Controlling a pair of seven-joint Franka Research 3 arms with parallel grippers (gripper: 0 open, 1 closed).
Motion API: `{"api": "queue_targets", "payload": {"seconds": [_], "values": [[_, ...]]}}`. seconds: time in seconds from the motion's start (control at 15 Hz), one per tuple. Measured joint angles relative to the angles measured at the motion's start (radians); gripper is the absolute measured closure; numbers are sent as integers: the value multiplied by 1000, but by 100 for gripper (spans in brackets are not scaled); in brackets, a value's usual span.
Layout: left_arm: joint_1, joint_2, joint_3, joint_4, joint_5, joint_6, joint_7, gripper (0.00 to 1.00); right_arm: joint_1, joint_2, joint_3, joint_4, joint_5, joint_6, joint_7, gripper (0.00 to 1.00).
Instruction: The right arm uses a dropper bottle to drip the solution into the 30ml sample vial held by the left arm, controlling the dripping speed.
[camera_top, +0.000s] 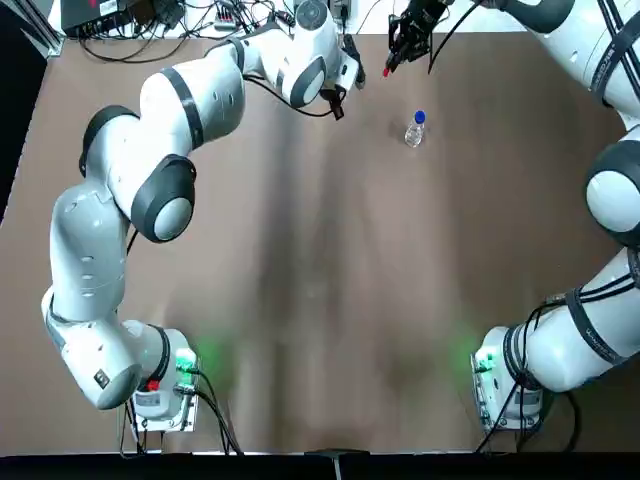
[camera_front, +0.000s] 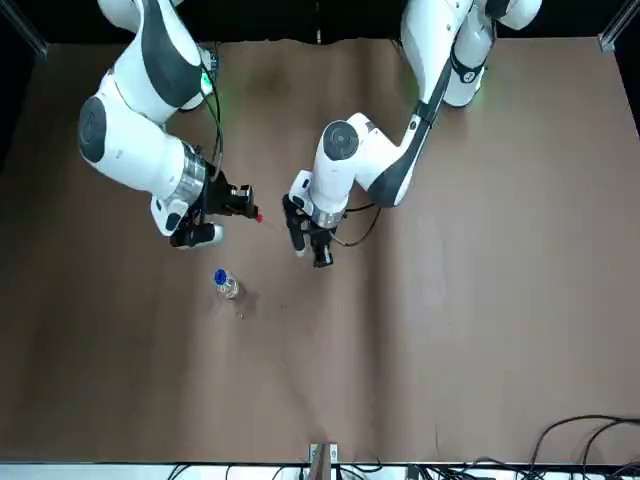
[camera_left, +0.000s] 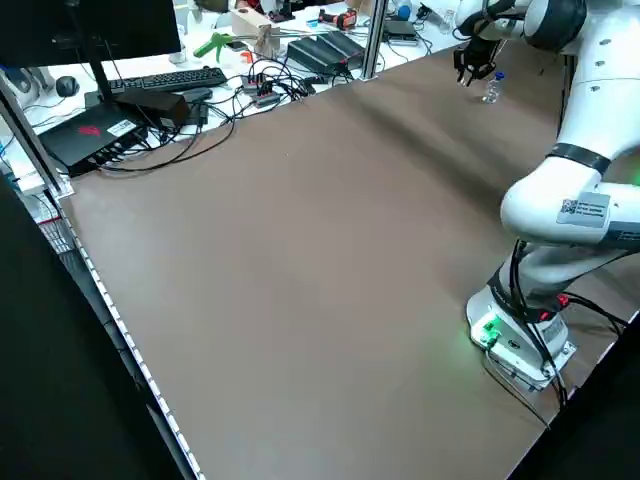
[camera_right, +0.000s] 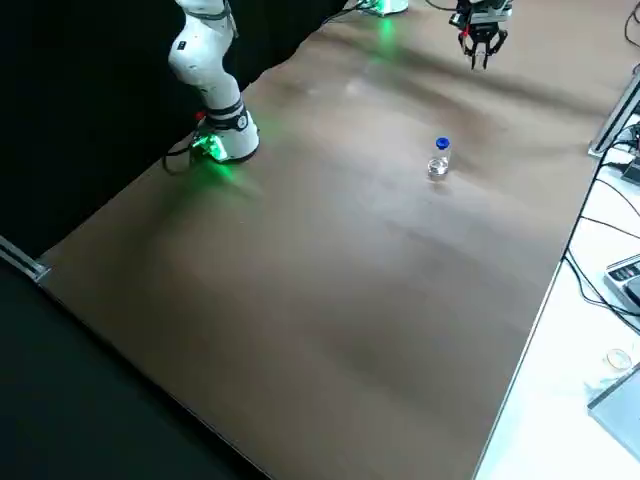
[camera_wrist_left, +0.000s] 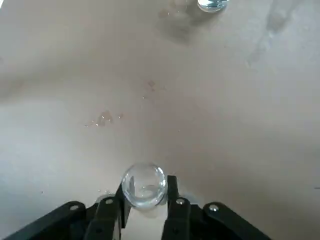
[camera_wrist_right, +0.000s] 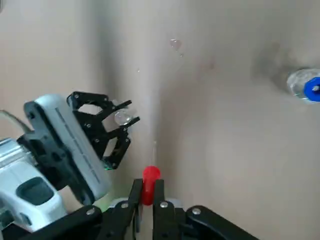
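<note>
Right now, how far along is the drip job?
Looks done: both pickups. The left gripper holds the clear vial, and the right gripper holds the red-topped dropper.
In hand: bringing them together, I think; the dropper sits apart from the vial, and I see no drop falling.
Left: line the tip up over the vial and drip. The blue-capped bottle stands on the table.
</note>
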Motion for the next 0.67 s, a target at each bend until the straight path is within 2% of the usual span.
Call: {"api": "queue_targets", "payload": {"seconds": [0.2,0.67], "values": [[0,0,0,0,0,0,0,68,16,0,0,1,36,2,0,88],[0,0,0,0,0,0,0,68,21,2,0,6,49,49,0,88]]}}
